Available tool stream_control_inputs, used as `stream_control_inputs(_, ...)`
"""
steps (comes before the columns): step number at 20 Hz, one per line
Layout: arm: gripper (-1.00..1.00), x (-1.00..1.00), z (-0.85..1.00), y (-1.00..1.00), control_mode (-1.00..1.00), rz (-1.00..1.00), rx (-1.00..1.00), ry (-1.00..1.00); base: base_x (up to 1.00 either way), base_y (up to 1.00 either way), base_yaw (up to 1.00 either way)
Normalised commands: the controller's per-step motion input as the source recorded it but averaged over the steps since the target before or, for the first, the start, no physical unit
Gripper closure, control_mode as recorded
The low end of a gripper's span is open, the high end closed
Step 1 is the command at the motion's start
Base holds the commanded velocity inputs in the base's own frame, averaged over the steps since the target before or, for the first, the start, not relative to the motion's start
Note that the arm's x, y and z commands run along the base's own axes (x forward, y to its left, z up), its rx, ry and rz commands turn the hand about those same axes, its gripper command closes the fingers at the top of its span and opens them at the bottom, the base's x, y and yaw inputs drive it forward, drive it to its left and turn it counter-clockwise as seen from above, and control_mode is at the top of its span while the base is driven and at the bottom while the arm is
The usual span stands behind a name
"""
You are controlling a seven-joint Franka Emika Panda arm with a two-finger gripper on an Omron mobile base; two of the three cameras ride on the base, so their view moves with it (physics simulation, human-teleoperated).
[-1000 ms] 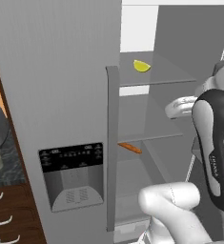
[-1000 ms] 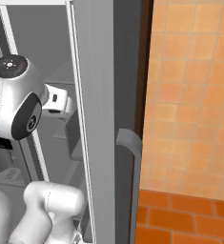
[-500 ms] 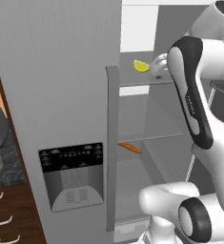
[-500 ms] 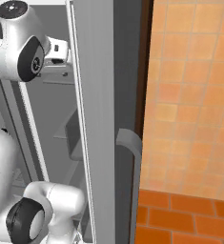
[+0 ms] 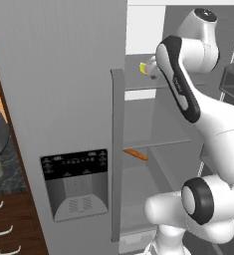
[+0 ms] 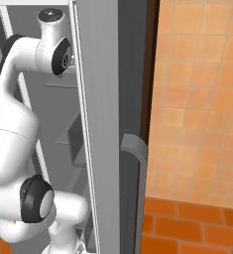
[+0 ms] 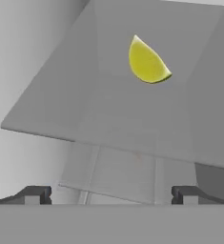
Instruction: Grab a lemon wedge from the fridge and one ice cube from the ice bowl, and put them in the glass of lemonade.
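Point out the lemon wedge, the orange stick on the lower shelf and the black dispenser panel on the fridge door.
lemon wedge (image 7: 147, 63): hand view, middle of its yellow flesh.
orange stick (image 5: 136, 154): left base view, midway along it.
black dispenser panel (image 5: 74, 164): left base view, its dark upper strip.

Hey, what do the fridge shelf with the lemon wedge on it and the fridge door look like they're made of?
The shelf looks like matte grey plastic or painted metal: flat, even colour, no shine. The lemon wedge looks like real fruit flesh, glossy yellow-green with a curved rind edge. The fridge door looks like brushed grey metal, though the rendering leaves that open.
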Motion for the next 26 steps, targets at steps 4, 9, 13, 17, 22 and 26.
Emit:
stream_control_inputs(4, -1.0, 1.0, -0.03, -0.06, -1.0, 0.1, 0.0, -0.02, 0.0, 0.0, 0.0)
stream_control_inputs(9, -1.0, 0.19, 0.48, -0.34, -1.0, 0.11, 0.0, -0.09, 0.0, 0.0, 0.0)
stream_control_inputs(13, -1.0, 0.45, -0.1, -0.26, -1.0, 0.07, 0.0, -0.09, 0.0, 0.0, 0.0)
stream_control_inputs(17, -1.0, 0.74, -0.32, -0.02, -1.0, 0.12, 0.0, -0.01, 0.0, 0.0, 0.0)
stream_control_inputs(22, -1.0, 0.57, 0.07, 0.02, -1.0, 0.17, -0.02, 0.0, 0.0, 0.0, 0.0)
stream_control_inputs(26, -1.0, 0.64, 0.06, 0.14, -1.0, 0.13, -0.09, 0.03, 0.0, 0.0, 0.0)
